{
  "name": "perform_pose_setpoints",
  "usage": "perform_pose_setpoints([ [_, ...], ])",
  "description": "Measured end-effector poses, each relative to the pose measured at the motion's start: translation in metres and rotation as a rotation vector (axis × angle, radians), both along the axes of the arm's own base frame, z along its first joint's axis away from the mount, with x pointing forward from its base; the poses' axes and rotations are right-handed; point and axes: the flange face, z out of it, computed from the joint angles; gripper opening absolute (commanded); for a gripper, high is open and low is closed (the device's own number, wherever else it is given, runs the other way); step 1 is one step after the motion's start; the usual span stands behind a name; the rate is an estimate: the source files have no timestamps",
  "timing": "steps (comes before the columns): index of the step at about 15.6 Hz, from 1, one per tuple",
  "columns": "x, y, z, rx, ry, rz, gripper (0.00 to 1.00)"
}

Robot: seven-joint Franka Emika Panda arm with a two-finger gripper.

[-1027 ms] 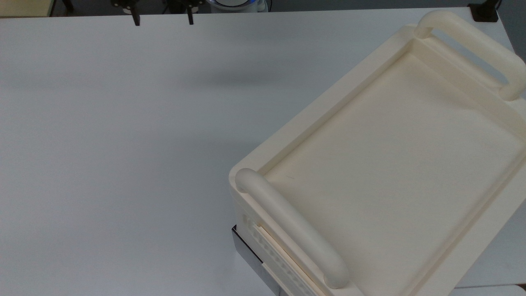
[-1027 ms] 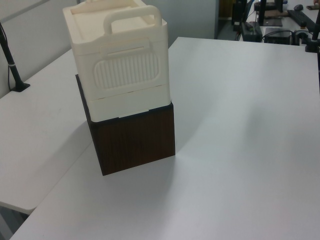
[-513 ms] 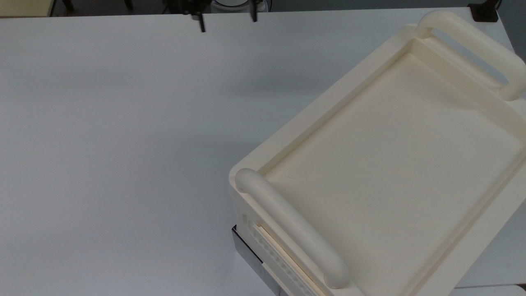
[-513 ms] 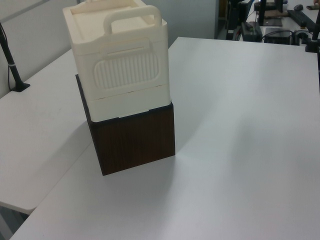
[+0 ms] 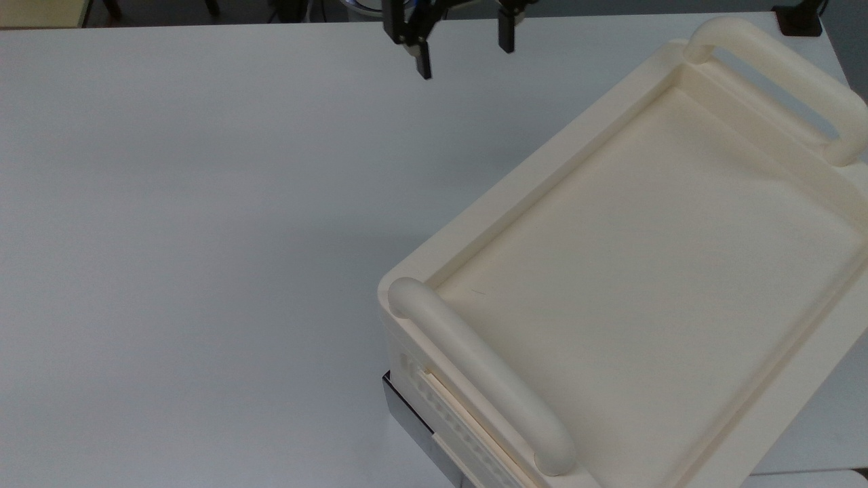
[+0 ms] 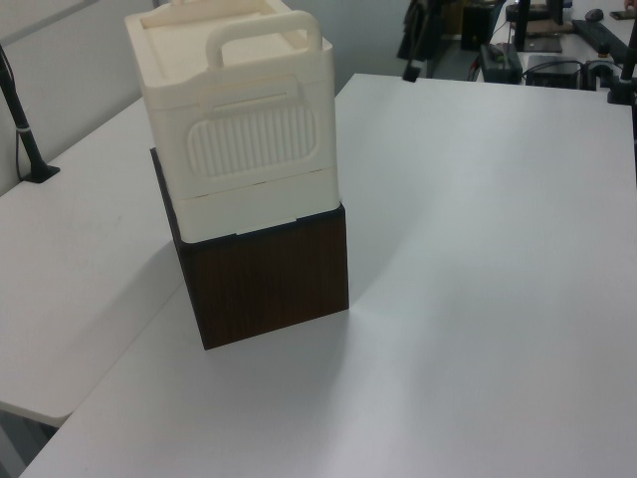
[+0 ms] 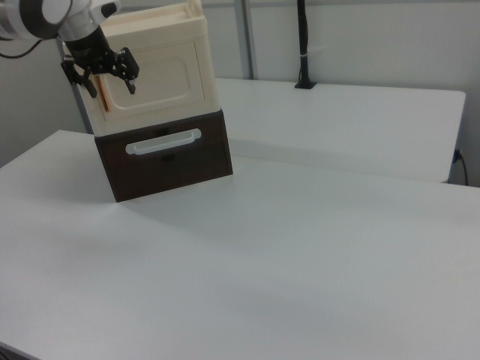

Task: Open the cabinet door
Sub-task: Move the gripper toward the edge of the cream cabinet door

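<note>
The cabinet door [image 7: 161, 79] is a flat cream panel on the upper cream box, shut flush, with a small copper-brown handle [image 7: 106, 97] at the right view's left end. My gripper [image 7: 111, 88] hangs open just in front of that handle end, with nothing between its fingers. From above, the gripper [image 5: 463, 55] sits near the table's far edge, apart from the cream cabinet top [image 5: 651, 257]. In the left view, the gripper [image 6: 410, 62] is a dark shape behind the cabinet [image 6: 239, 149].
The cream box rests on a dark brown drawer unit [image 7: 169, 161] with a pale bar handle [image 7: 163, 142]. Thick rounded handles [image 5: 475, 373] arch over both ends of the top. The white table [image 5: 203, 237] spreads wide to the top view's left. A black pole [image 7: 302, 45] stands behind.
The gripper has travelled to the top view's right along the far table edge and come further into view, nearer the cabinet. The cabinet and its door have not moved.
</note>
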Motion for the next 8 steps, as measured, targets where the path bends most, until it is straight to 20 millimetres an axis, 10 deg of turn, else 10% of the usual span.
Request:
perform_pose_setpoints([
  [8, 0.01, 0.043, -0.001, 0.172, -0.075, 0.038, 0.5],
])
